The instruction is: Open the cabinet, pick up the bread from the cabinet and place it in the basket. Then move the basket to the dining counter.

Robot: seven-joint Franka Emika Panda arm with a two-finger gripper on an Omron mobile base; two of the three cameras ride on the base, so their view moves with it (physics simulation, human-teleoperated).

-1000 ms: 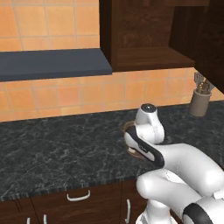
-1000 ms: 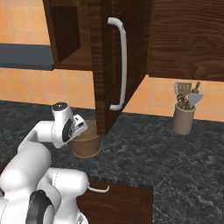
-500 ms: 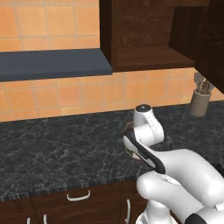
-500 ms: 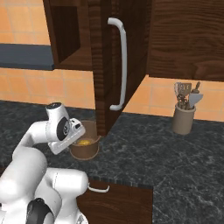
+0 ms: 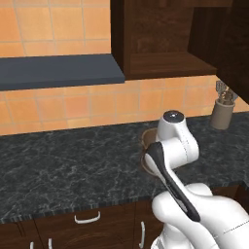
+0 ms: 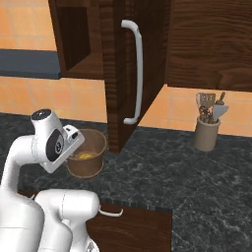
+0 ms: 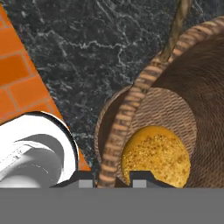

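Left base view: we are seeing the basket (image 5: pixel 147 151) sitting on the black worktop (image 5: pixel 63 160), mostly hidden by the arm.
Right base view: the basket is standing under the open cabinet (image 6: pixel 118 69) door, bread (image 6: pixel 84 156) lying inside.
Hand view: the gripper (image 7: pixel 113 177) is straddling the basket's near rim, one fingertip inside, one outside; jaws narrowly parted, probably pinching it.

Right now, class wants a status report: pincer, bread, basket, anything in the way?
Pincer straddling basket rim, closing. Bread inside basket, on black worktop. Cabinet door open just above basket.
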